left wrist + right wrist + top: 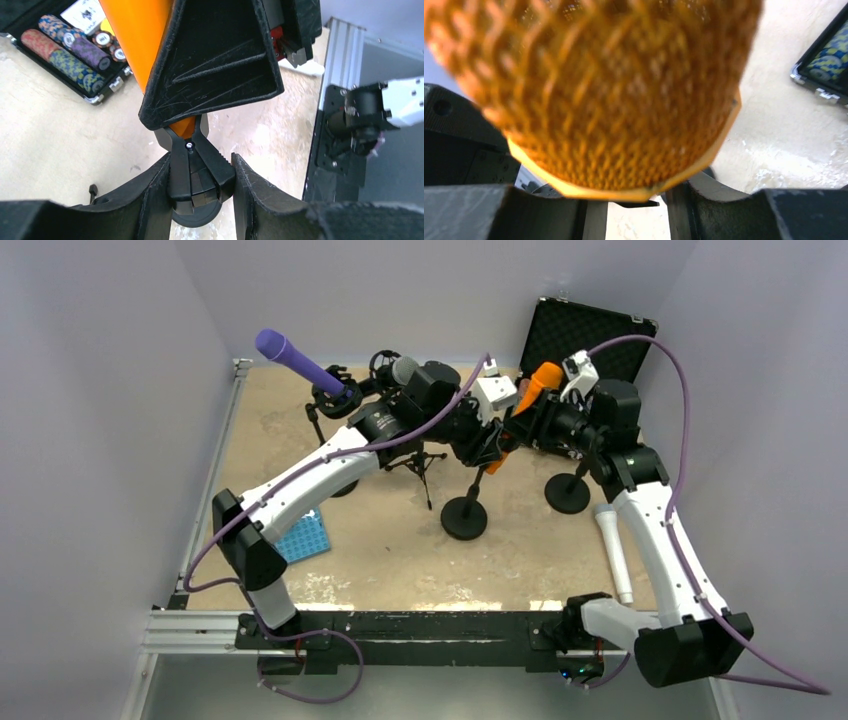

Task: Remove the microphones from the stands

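Pinching stand clip (195, 170), orange microphone (135, 40) crowded.

An open black case (590, 335) stands far right, with poker chips (65, 47) inside. A white microphone (612, 550) lies near right; a blue grid tile (303, 537) lies near left.

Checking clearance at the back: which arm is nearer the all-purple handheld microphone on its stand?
Left. The left arm passes just in front of the purple microphone, close beside it; the right arm stands off to the right, well apart.
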You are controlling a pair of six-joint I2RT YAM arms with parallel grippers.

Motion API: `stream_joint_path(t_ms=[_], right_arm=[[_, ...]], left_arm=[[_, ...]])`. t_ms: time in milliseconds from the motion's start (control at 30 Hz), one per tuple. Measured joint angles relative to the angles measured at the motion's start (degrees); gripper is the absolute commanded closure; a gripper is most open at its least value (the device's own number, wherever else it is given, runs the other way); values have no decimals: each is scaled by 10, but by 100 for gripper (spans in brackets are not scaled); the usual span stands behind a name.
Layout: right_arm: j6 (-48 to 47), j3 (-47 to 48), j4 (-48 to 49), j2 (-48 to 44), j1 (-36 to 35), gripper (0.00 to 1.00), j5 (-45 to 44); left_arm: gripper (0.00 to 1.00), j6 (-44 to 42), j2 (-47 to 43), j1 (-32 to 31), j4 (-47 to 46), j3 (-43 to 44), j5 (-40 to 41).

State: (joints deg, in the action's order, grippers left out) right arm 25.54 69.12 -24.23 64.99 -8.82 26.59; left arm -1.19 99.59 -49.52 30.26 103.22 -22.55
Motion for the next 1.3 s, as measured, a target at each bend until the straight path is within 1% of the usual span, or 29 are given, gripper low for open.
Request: stream_joint_path(t_ms=[67, 133, 167, 200, 233, 300, 367, 467, 633, 733, 900, 1100, 1300], right_arm=[[1, -18, 3, -14, -9, 100, 8], [0, -44, 11, -33, -23, 100, 13], [2, -61, 24, -45, -31, 100, 17], [0, -70, 35, -54, -37, 100, 19], [-1, -76, 43, -62, -41, 100, 21], [-3, -89, 55, -74, -48, 100, 26], [0, -95, 65, -76, -50, 100, 27], [4, -97, 68, -76, -49, 100, 26], [4, -97, 68, -76, -49, 100, 25], [5, -97, 68, -76, -49, 100, 25], [5, -97, 68, -76, -49, 100, 24], [5, -97, 68, -75, -49, 100, 24], [8, -97, 71, -71, -49, 100, 24]], left_arm=[[100, -17, -10, 1, 20, -10, -14], [100, -31, -34, 1, 22, -44, -24], [95, -37, -50, 1, 18, -64, -28], [73, -42, -63, 1, 10, -82, -30], [56, -45, -78, 2, -2, -103, -31], [37, -47, -98, 1, -19, -129, -33], [30, -54, -105, 1, -23, -141, -36], [23, -59, -105, 1, -14, -156, -41], [13, -59, -92, 0, -13, -156, -43], [11, -59, -84, 0, -13, -153, -41], [12, -45, -79, 0, -15, -135, -7], [19, -25, -79, 0, -19, -128, 29], [17, -14, -79, 0, -20, -128, 44]])
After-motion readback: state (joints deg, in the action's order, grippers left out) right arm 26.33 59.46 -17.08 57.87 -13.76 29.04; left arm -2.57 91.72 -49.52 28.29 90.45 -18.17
